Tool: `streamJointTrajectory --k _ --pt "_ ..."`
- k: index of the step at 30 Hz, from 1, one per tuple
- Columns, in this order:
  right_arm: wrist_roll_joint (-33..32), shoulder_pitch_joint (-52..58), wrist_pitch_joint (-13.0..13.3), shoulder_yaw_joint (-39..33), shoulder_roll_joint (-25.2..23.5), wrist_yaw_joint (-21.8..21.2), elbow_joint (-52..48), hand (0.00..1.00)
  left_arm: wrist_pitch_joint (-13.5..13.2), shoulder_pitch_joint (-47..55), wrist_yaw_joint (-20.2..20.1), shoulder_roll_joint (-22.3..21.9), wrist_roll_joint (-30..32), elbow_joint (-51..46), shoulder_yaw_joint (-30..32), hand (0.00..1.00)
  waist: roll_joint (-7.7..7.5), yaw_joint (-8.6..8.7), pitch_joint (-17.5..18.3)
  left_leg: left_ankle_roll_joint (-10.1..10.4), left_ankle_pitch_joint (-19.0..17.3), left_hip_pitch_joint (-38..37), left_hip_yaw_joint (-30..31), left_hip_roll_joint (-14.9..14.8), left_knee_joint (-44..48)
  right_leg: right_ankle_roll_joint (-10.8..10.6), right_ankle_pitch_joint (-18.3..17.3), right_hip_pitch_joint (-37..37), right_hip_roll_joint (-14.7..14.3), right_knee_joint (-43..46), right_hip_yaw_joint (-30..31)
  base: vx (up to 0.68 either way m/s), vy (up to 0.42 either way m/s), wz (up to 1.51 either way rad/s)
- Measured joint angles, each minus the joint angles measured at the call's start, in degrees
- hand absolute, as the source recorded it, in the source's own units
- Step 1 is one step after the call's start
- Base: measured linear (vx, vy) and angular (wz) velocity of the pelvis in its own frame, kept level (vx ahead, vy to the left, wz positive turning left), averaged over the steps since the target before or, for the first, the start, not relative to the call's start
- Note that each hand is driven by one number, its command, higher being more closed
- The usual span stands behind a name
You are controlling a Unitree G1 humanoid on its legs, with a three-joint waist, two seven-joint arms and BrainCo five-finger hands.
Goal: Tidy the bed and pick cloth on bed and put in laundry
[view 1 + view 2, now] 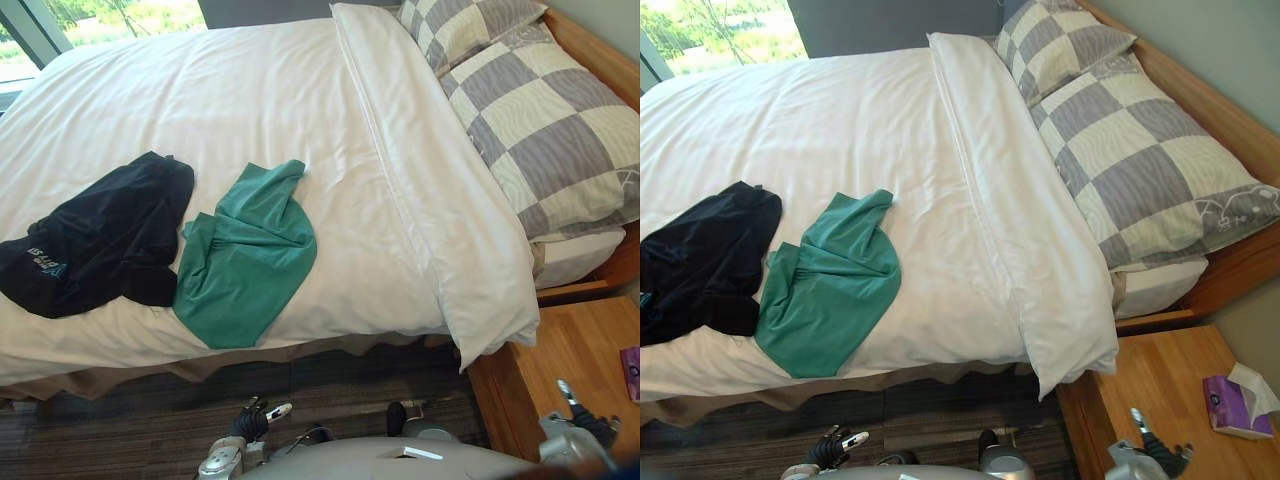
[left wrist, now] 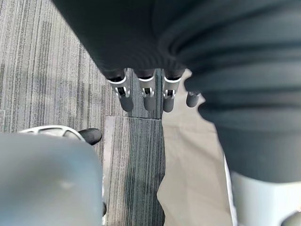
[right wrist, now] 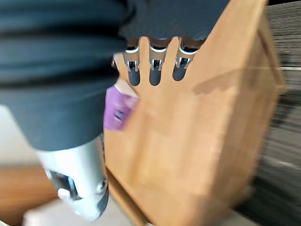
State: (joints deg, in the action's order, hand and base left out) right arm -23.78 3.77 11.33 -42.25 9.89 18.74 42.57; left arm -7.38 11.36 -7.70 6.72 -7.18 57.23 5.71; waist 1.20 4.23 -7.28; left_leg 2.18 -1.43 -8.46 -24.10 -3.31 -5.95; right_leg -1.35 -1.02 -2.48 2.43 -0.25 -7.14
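Observation:
A green cloth lies crumpled near the front edge of the white bed. A black garment lies right beside it on the left, touching it. My left hand hangs low over the carpet in front of the bed, below the green cloth; its fingers are straight and hold nothing. My right hand hangs over the wooden nightstand, its fingers straight and empty. Both hands are well apart from the clothes.
A folded-back white duvet edge runs down the bed's right side, beside two checkered pillows. A purple tissue box sits on the nightstand. Grey striped carpet lies before the bed, a window beyond it.

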Motion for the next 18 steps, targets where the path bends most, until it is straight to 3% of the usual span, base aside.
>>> streamJointTrajectory --k 7,11,15,18 --pt "-8.8 -6.7 0.2 3.2 7.1 -15.3 -9.9 1.0 0.5 1.9 -0.8 1.0 -0.2 -0.2 -0.1 0.0 -0.14 -0.29 0.0 -0.1 0.0 0.3 1.1 0.4 0.0 -0.2 -0.1 0.1 0.3 -0.3 -0.4 0.01 0.003 0.06" --pt "-17.7 -13.5 -2.4 7.7 9.1 -23.2 -10.3 1.0 0.4 2.5 -0.8 1.1 -1.3 -0.2 -0.4 0.0 0.27 -0.62 -0.2 -0.1 0.0 0.6 1.4 0.4 0.0 -0.1 0.0 0.2 0.3 -0.4 -0.7 0.01 -0.004 0.03" --pt "-24.9 -20.8 -4.2 9.7 11.5 -25.2 -10.4 1.0 0.0 2.7 -0.8 1.2 -3.5 -0.6 -1.7 0.0 1.59 -0.6 -1.1 -0.4 0.2 1.4 2.8 0.6 0.1 -0.1 0.0 0.4 0.6 -0.3 -1.9 0.01 -0.006 0.17" --pt "-29.4 -28.6 -5.4 9.8 14.3 -25.1 -10.5 1.0 -0.7 2.7 -0.8 1.2 -5.8 -2.3 -2.6 0.0 3.48 -1.12 -3.4 -0.9 0.7 2.7 3.0 0.7 0.4 -0.1 0.1 2.0 0.7 0.4 -2.0 0.0 0.001 0.06"
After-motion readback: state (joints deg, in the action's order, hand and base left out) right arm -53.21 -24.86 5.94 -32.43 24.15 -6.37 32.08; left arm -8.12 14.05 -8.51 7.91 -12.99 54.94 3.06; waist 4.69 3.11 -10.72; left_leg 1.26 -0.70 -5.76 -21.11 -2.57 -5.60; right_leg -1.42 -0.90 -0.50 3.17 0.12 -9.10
